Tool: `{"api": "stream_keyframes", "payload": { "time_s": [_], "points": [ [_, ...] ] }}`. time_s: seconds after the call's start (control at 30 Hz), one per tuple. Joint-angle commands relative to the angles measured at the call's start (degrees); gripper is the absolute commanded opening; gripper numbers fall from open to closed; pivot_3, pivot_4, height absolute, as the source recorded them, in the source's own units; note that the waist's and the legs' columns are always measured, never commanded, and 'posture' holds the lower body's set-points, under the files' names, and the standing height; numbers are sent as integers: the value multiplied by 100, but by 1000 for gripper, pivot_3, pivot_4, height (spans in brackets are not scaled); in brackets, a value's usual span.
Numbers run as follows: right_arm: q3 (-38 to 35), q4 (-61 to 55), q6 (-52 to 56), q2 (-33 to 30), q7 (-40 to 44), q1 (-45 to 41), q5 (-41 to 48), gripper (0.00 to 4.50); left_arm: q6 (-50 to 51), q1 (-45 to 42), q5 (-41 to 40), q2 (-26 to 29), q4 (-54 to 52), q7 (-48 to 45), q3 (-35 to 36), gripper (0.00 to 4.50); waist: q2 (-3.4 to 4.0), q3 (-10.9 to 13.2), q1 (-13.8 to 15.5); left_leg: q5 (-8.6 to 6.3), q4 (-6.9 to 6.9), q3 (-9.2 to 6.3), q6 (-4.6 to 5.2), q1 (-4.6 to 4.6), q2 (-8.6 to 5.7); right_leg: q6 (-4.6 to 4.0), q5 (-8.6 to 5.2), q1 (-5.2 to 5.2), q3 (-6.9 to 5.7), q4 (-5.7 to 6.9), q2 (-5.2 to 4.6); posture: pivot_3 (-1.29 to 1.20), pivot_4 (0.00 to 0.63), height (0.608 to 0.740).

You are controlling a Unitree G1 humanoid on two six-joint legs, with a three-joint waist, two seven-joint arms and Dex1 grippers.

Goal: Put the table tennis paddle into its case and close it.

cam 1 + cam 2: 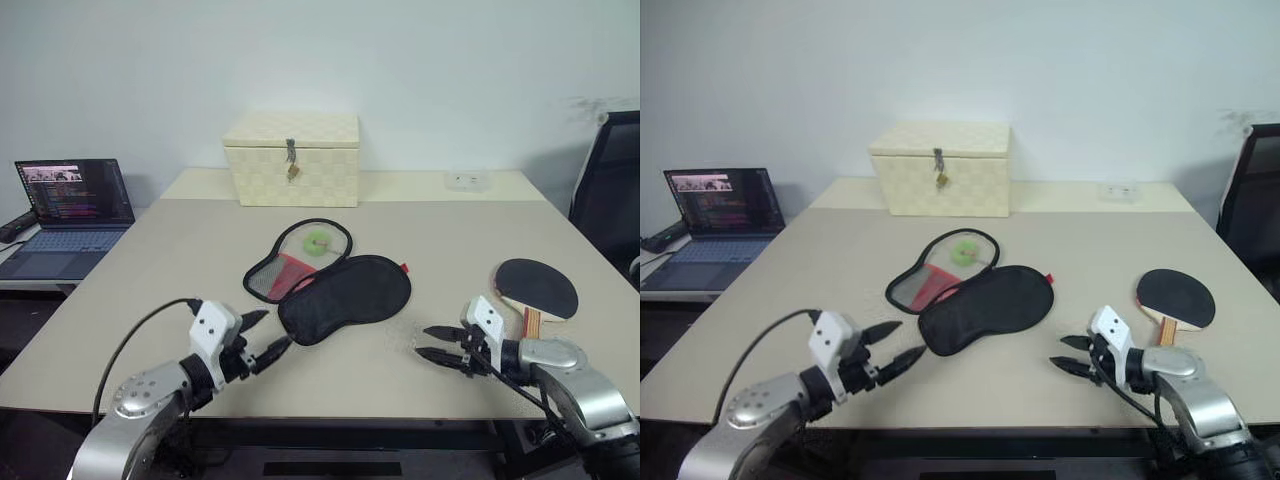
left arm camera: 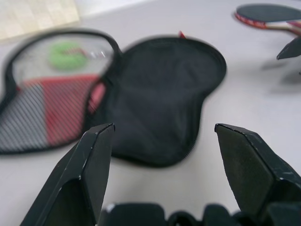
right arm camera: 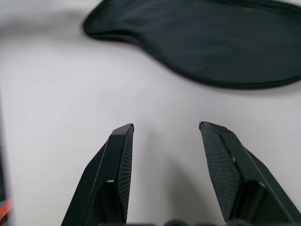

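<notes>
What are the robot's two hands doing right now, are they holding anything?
Left gripper: fingers open, holding nothing.
Right gripper: fingers open, holding nothing.

The case (image 1: 330, 275) lies unzipped and spread flat near the middle of the tabletop (image 1: 450, 240). Its plain black fabric half faces up on the nearer side; the other half, farther back and to the left, shows black mesh over a red panel, with a small green tag on it. The table tennis paddle (image 1: 537, 290) lies flat well to the right, black face up, its striped wooden handle pointing toward the near edge.
</notes>
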Motion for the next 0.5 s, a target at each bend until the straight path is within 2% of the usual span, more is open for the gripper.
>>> {"api": "stream_keyframes", "payload": {
  "time_s": [0.03,0.23,0.37,0.5],
  "points": [
    [-71,-299,34,-26,-87,12,79,2385,-308,-315,80,-26,69,-108,-44,3707,0,0,6,0,1,-1,0,1,0,3,-2,1,-1,0,0,0,150,740],
    [-179,-692,333,-77,-298,27,210,2385,-435,-702,74,-81,489,-294,-147,3707,0,0,8,3,5,9,-2,6,0,22,-13,3,-1,0,0,0,150,740],
    [-691,-1257,1297,-23,-751,-111,813,2385,-677,-1400,107,-57,1267,-763,-285,3707,-1,0,19,3,4,6,-2,0,-3,21,-13,1,-10,2,2,0,150,740],
    [-663,-1366,2170,376,-1442,-364,1086,2385,-713,-1697,-34,74,1664,-1120,-129,3707,-5,-3,-11,3,2,4,-2,2,1,21,-13,2,-9,1,3,0,150,740]
  ]
}}
